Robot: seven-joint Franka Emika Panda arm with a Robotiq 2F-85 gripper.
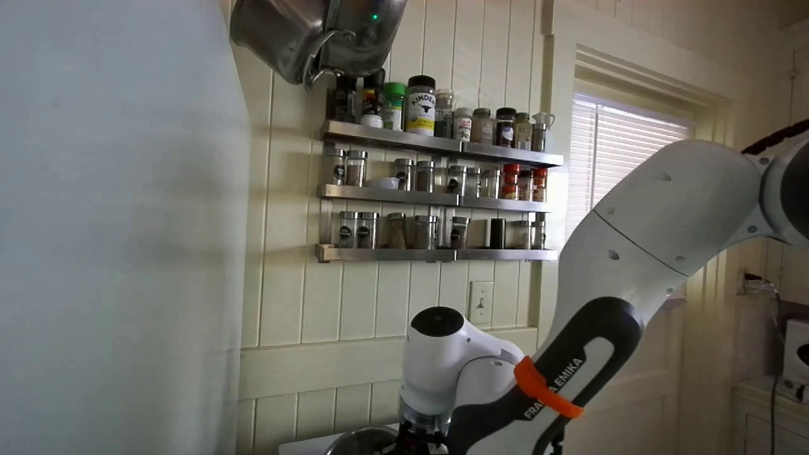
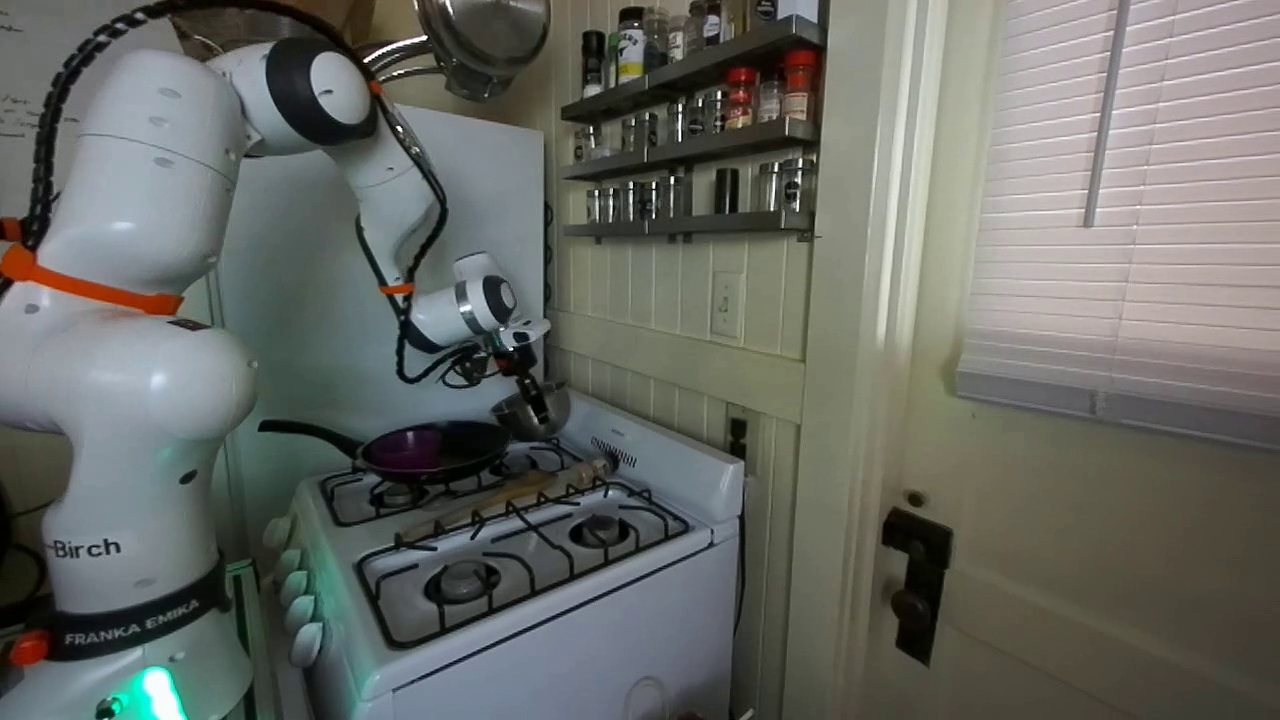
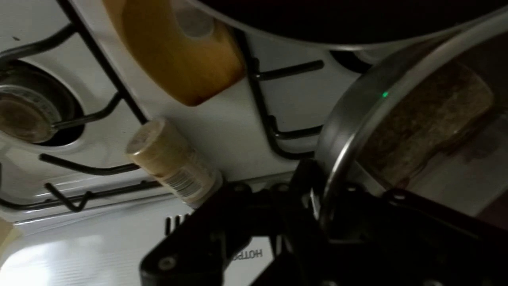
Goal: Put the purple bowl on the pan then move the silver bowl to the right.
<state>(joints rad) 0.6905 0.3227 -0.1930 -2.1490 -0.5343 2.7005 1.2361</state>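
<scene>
The purple bowl (image 2: 408,450) is already sitting in the pan (image 2: 478,442) over on the left, so looks to me like you're on the silver bowl (image 2: 516,415) part, moving it right. It's at the far left of the stove (image 2: 570,640), tipped, just beside the pan (can't tell if they touch). I'd go straight up a bit first, then across toward the far-right burner (image 2: 600,532). Watch the wooden utensil (image 3: 178,55) and the small bottle (image 3: 174,159) lying in between, a low bowl could clip either. You've only got it by one edge, so go slow, it'll probably want to swing. Set the bottom down before letting go. Your fingers (image 3: 306,176) are nearly together, pinched on the silver bowl's rim with just that thin wall between them.
</scene>
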